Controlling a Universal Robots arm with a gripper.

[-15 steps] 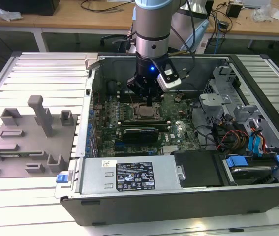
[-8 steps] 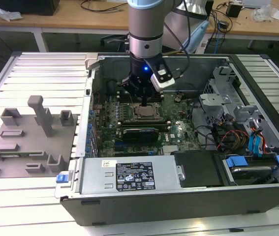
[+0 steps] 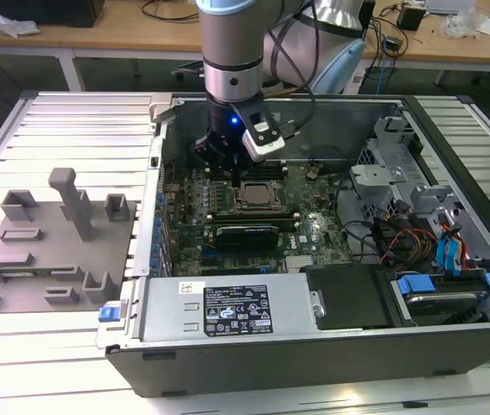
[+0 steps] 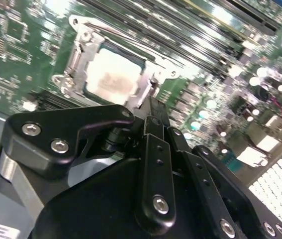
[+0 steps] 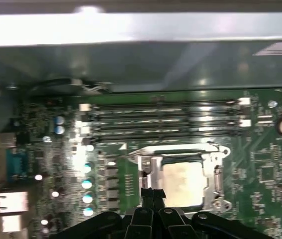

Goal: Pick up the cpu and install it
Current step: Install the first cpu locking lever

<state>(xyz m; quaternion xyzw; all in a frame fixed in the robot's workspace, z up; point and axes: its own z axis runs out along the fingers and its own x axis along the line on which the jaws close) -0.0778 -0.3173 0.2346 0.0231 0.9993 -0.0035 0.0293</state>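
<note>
The cpu [image 5: 183,181] sits in the socket [image 5: 217,174] just beyond the claw [image 5: 152,193], whose fingers are pressed together, holding nothing (tips near the socket's edge). Farther out run memory slots [image 5: 165,119], then the case [image 3: 331,367].

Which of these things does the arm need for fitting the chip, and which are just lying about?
Part of the job:
- gripper, at the socket's edge
- chip, lying in the socket
- computer case

Just lying about:
- grey tray, beside the case
- power supply box
- coloured cables
</note>
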